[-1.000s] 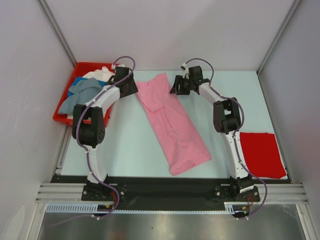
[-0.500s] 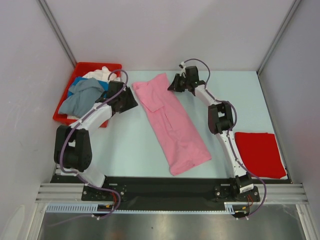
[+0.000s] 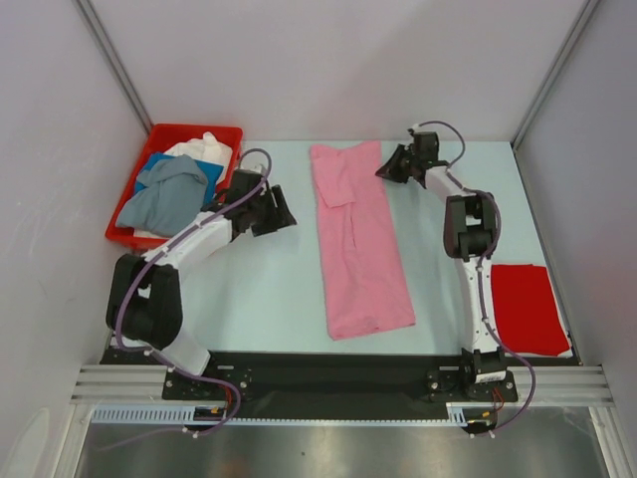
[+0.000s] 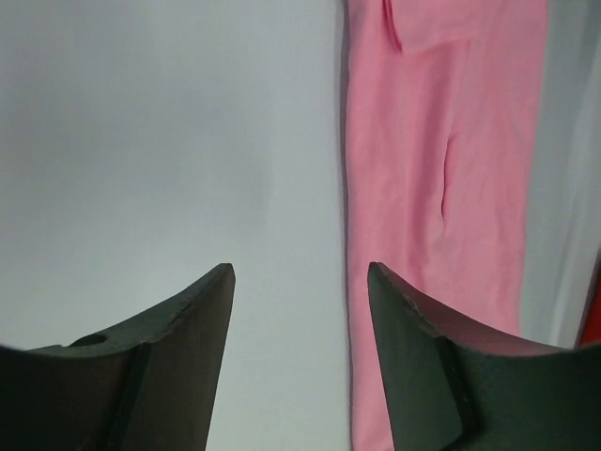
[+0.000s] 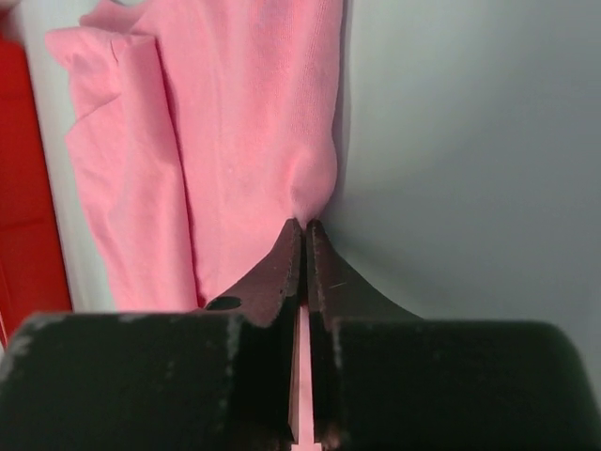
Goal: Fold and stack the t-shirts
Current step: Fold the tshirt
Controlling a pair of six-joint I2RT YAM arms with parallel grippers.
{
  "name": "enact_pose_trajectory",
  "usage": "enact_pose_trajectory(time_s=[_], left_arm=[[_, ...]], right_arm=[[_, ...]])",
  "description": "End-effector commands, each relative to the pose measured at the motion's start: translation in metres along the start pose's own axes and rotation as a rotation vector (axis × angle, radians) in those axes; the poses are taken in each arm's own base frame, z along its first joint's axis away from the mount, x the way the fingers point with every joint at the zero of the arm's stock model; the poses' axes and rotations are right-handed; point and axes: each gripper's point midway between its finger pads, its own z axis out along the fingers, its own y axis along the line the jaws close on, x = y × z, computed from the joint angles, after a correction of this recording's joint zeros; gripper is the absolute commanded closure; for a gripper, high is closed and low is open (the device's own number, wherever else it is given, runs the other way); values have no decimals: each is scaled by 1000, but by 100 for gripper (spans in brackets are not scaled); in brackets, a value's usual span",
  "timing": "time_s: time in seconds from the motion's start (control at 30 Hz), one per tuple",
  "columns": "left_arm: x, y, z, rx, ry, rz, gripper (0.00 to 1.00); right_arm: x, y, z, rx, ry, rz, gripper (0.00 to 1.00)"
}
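A light pink t-shirt (image 3: pixel 358 239), folded into a long strip, lies lengthwise in the middle of the table. My right gripper (image 3: pixel 388 171) is shut on its right edge near the far end; in the right wrist view the cloth (image 5: pixel 244 113) bunches into the closed tips (image 5: pixel 306 225). My left gripper (image 3: pixel 289 214) stands open just left of the strip, over bare table, with nothing between its fingers (image 4: pixel 300 272); the pink cloth (image 4: pixel 441 188) runs past its right finger. A folded red t-shirt (image 3: pixel 526 309) lies at the near right.
A red plastic bin (image 3: pixel 194 128) at the back left holds a grey-blue shirt (image 3: pixel 164 194), a blue one (image 3: pixel 164 162) and a white one (image 3: pixel 204 146). Grey walls close in the table on three sides.
The right gripper has shut on the pink t-shirt's edge and pulled it right, swinging the strip from diagonal to nearly straight. The left gripper moved nearer to me and right toward the shirt.
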Motion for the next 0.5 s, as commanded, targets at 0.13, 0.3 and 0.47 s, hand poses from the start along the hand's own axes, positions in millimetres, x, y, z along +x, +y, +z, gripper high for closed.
enact_pose_trajectory(time_s=[0.13,0.3,0.47], left_arm=[[48,-79,13,196,179,82,34],[99,-87,2,238,299,67,34],[135,-76,-20,232,358,49,34]], right_arm=[[-25,-54,-73,192,64,9,73],[-19,-46,-142,303,150,26,44],[55,-26,-207,294,266,112,38]])
